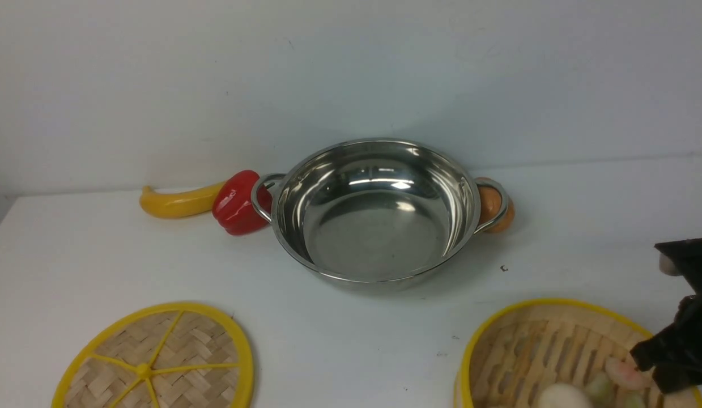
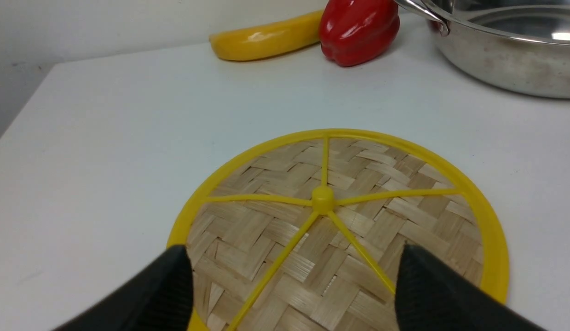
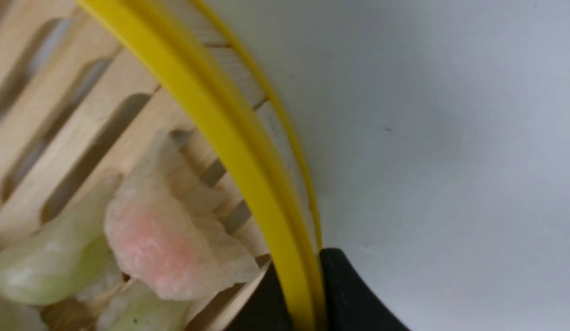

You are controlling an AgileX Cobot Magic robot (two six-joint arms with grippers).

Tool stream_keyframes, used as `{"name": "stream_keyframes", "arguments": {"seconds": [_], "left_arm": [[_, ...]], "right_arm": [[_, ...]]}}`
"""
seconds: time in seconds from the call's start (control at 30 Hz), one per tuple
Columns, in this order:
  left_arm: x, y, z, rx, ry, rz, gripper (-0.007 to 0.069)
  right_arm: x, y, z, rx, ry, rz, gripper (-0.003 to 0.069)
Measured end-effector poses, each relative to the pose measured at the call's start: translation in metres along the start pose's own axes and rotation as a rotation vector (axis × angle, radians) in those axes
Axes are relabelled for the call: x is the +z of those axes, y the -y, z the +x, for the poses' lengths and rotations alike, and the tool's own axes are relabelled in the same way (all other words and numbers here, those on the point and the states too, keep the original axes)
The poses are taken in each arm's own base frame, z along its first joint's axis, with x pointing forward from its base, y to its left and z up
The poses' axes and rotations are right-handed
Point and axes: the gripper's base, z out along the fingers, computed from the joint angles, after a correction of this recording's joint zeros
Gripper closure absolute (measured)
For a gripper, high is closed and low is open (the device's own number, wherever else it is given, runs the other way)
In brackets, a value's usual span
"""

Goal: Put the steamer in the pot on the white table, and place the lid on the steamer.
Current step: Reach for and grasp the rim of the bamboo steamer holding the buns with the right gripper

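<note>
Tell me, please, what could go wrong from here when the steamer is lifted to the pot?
1. The right jaws pinch the steamer at only one spot on its rim, so it may tilt when lifted and the dumplings could slide out.
2. The pot has a red pepper and a brown egg close to its handles; a bump could push it and make them roll.

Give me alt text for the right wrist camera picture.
The right gripper pinches the steamer by its yellow rim, one finger on each side. Inside lie a pink dumpling and a green dumpling; outside, the white table.
</note>
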Motion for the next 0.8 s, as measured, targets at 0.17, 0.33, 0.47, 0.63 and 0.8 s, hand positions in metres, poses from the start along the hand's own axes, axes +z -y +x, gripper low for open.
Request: {"name": "stream_keyframes", "arguments": {"seconds": [0.17,0.33,0.47,0.63,0.8], "left_arm": [[0.000,0.000,0.000,0.000,0.000,0.000,0.0079],[0.000,0.000,0.000,0.000,0.000,0.000,0.0079],[0.000,0.000,0.000,0.000,0.000,0.000,0.0079],[0.000,0.000,0.000,0.000,0.000,0.000,0.0079],[0.000,0.000,0.000,0.000,0.000,0.000,0.0079]], "right_arm": [[-0.006,0.001,-0.005,-0.017,-0.033,0.005,0.0601],[-0.027,0.000,-0.021,-0.031,-0.038,-0.002,0.0601],[-0.057,-0.001,-0.042,-0.024,0.000,-0.003,0.0601],[-0.096,-0.002,-0.066,-0.039,0.089,0.005,0.0601],[-0.132,-0.008,-0.091,-0.045,0.236,-0.017,0.0601]]}}
